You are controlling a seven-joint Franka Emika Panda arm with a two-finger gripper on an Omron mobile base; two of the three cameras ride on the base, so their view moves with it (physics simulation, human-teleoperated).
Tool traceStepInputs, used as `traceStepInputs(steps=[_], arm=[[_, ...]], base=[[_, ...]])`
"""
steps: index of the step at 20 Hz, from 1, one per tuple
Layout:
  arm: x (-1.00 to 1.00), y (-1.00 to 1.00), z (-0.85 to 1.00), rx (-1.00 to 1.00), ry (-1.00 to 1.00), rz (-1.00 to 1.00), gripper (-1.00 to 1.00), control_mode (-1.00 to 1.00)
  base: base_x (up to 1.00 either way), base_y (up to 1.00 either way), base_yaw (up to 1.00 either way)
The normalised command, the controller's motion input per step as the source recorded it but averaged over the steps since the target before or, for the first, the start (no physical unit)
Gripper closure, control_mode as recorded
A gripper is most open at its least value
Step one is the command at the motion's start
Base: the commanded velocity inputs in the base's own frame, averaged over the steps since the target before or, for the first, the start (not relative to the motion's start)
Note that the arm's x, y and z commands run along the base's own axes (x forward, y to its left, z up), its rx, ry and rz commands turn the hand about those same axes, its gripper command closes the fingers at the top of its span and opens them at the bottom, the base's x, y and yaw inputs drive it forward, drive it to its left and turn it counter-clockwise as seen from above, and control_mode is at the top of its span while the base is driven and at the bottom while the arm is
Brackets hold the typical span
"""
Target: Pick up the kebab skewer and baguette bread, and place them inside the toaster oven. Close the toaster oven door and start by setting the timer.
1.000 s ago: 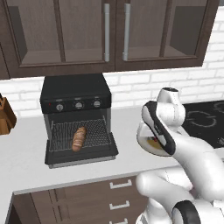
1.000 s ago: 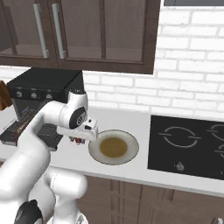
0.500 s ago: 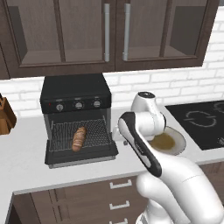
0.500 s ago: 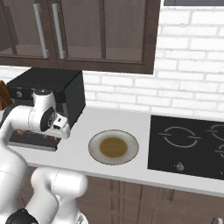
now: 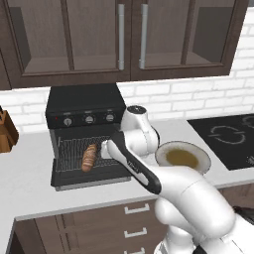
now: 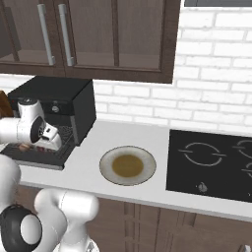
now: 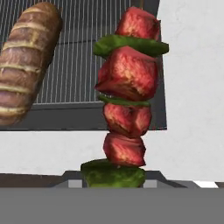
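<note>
Kebab skewer [image 7: 127,96] held over toaster oven [image 5: 85,106] rack, baguette bread [image 5: 89,157] beside

Pale grey counter [image 5: 30,183] runs across the middle of the frame, and the black toaster oven [image 5: 85,106] sits on it at centre left, its door [image 5: 89,176] dropped flat toward the front edge. Right of it rests a round plate [image 5: 182,158] with a brownish centre, then the black cooktop [image 6: 211,162] at the far right. A brown wooden block [image 5: 7,133] stands at the left edge.
</note>
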Motion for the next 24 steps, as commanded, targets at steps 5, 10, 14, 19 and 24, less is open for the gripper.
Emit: traceStepInputs(steps=[5,10,14,19,24], arm=[[0.54,0.2,-0.03,0.0,0.02,0.0,1.0,-1.0],[0.32,0.03,-0.15,0.0,0.02,0.0,1.0,-1.0],[0.26,0.01,-0.27,0.0,0.0,0.0,1.0,-1.0],[0.07,0.0,-0.33,0.0,0.0,0.0,1.0,-1.0],[0.0,0.0,-0.25,0.0,0.0,0.0,1.0,-1.0]], base=[[0.0,0.0,0.0],[0.0,0.0,0.0],[0.0,0.0,0.0],[0.0,0.0,0.0],[0.0,0.0,0.0]])
